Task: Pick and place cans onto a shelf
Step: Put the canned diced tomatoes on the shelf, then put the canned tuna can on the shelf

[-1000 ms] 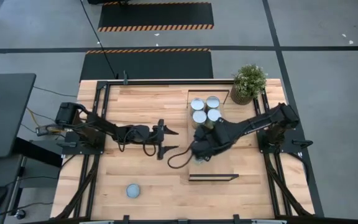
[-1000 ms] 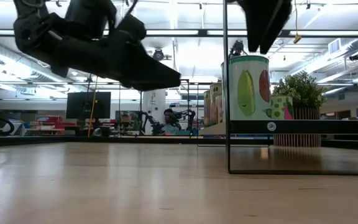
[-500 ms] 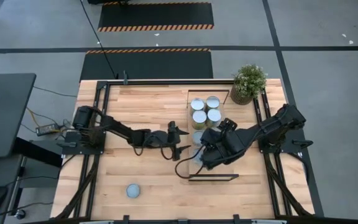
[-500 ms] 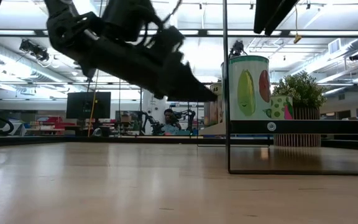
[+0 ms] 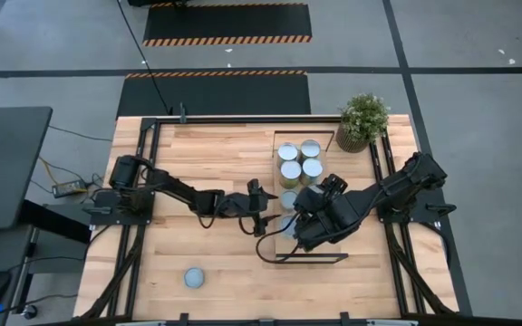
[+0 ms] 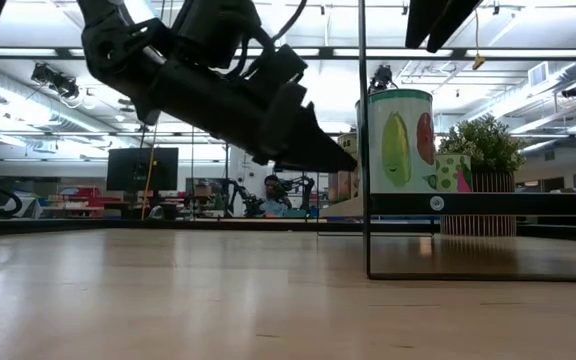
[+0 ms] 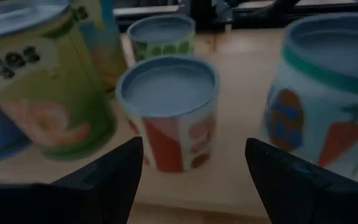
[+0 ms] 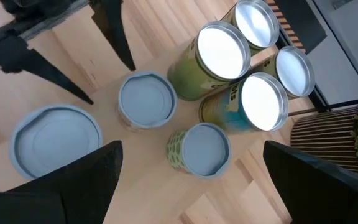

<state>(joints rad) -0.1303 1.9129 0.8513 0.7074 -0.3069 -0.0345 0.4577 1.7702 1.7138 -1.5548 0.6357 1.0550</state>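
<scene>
Several cans stand on the shelf [image 5: 326, 252] at the table's right middle: tall silver-topped ones [image 5: 299, 158] at the far end, and shorter blue-lidded ones nearer. My left gripper [image 5: 263, 208] reaches level from the left, open, its fingertips just short of a small red-labelled can [image 7: 169, 112] that stands upright on the shelf; it touches nothing. My right gripper [image 5: 308, 219] hangs above the shelf's near half, open wide and looking down on the cans [image 8: 146, 99]. One more can [image 5: 194, 277] stands alone near the table's front left.
A potted plant [image 5: 362, 120] stands at the far right corner beside the shelf. A large carrot-labelled can [image 7: 322, 99] and a tall green can [image 7: 36, 81] flank the small can closely. Bare tabletop lies left of the shelf.
My left gripper has travelled toward the table's right edge and slightly down, ending with its open fingers just short of the small can on the shelf. My right gripper has drawn back a little toward the near right, risen slightly and turned, staying open.
</scene>
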